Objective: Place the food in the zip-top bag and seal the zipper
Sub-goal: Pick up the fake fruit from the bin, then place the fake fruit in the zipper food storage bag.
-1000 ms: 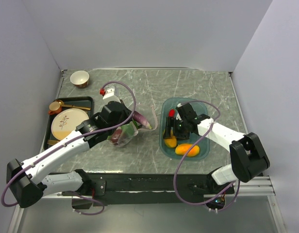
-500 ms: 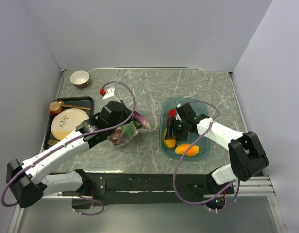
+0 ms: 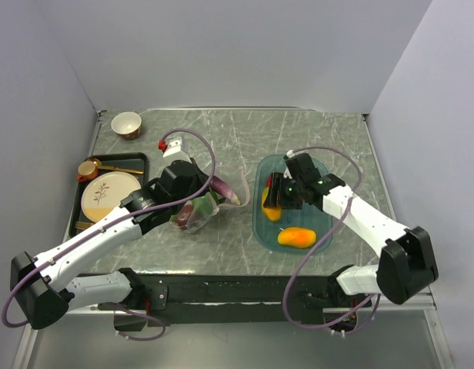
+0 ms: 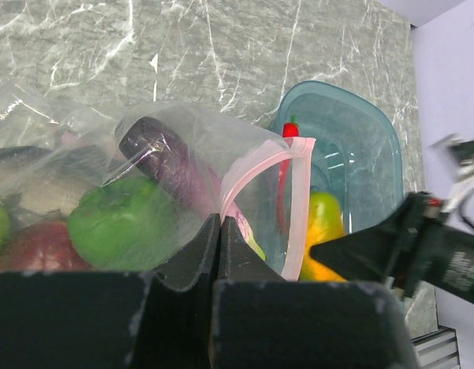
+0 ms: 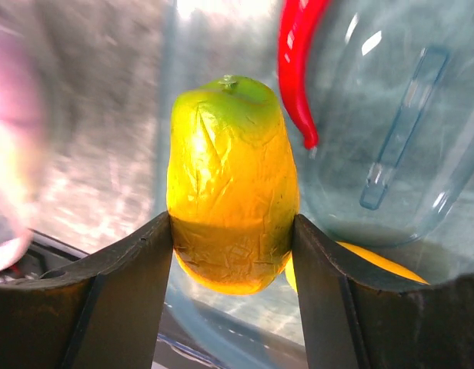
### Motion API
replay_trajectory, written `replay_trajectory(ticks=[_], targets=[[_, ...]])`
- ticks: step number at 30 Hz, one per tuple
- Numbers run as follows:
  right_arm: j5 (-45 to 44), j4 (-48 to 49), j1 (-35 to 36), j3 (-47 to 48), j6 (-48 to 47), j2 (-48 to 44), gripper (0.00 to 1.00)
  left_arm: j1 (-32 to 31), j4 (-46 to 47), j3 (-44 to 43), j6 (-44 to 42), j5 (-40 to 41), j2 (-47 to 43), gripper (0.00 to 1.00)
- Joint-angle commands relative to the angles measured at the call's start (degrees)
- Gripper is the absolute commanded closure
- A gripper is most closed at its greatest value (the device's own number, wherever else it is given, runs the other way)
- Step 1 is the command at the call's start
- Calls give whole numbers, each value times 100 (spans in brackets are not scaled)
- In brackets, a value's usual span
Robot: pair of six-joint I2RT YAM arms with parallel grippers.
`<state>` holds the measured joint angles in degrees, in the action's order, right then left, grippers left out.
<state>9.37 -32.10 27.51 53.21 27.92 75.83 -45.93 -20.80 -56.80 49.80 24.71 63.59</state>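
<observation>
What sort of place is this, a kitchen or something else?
Probably a robot test bench, not a kitchen: plain walls box in a marble-look table, a left arm and a right arm are bolted at its near edge, and the mango looks like a toy.

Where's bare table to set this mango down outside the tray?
Open marble behind the teal tray, right of it, and along the front edge. Crowded: between zip-top bag and tray, and by the black tray.
</observation>
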Motion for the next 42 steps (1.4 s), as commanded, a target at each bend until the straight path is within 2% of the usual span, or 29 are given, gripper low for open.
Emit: replay_trajectory(ticks=[1, 7, 17, 27, 42], targets=[[-137, 239, 18, 514, 231, -437, 80, 14, 234, -86, -58, -71, -75, 99], [249, 713, 18, 743, 346, -903, 81, 14, 225, -104, -32, -133, 4, 99], [1111, 1275, 131, 805, 574, -921, 80, 14, 383, -279, -146, -502, 267, 99], [1630, 1241, 510, 928, 346, -307, 78, 14, 401, -358, -111, -616, 338, 99], [1612, 977, 756, 1314, 126, 336, 74, 14, 471, -306, -155, -775, 320, 99]])
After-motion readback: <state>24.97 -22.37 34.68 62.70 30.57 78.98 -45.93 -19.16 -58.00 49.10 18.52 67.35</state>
